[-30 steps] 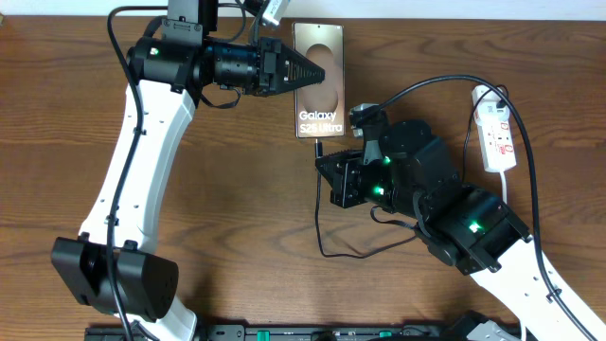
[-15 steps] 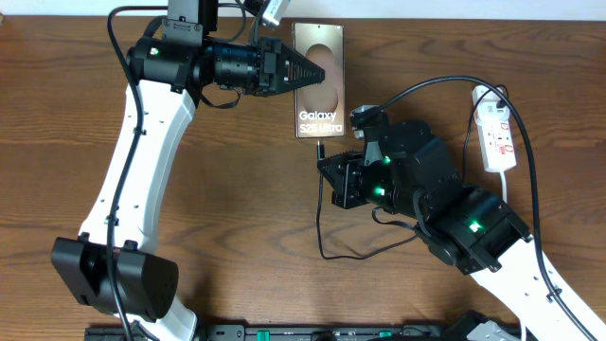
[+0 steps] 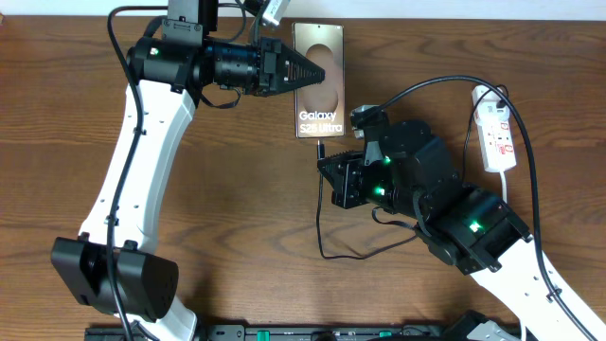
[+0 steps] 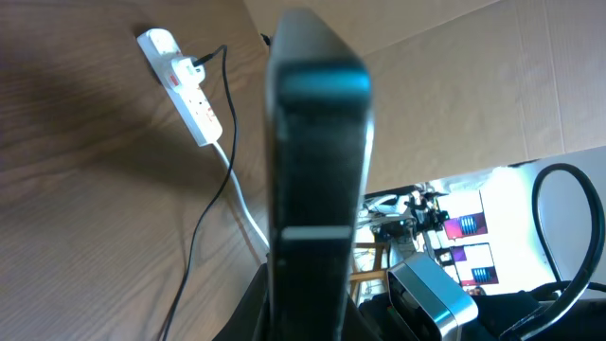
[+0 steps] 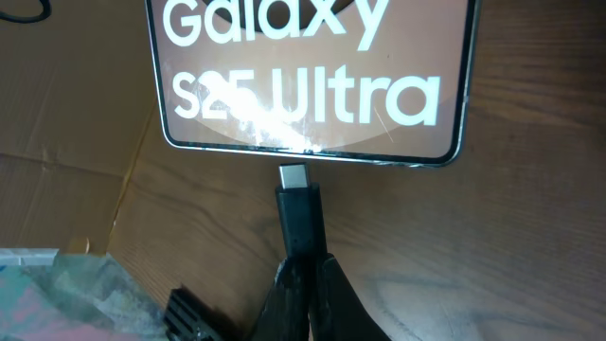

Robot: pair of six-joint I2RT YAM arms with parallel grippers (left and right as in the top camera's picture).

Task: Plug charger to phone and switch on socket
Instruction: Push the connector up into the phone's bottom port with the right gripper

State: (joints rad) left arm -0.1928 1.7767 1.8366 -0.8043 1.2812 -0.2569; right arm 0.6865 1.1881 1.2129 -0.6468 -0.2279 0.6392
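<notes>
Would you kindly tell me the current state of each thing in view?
phone: gripped at its side, nothing plugged in.
charger: tip just short of the phone's bottom edge, not inserted.
socket: black plug in; on or off, cannot tell.
left gripper: shut on the phone.
right gripper: shut on the charger.

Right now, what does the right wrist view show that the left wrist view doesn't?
Only the right wrist view shows the charger connector, pinched in the right end effector. Its metal tip sits just at the bottom edge of the phone and is not visibly seated. It also shows the Galaxy S25 Ultra lettering.
Only the left wrist view shows the socket with its black plug and white cord, and the phone edge-on in the left end effector.
Both show the phone and the wooden table.
</notes>
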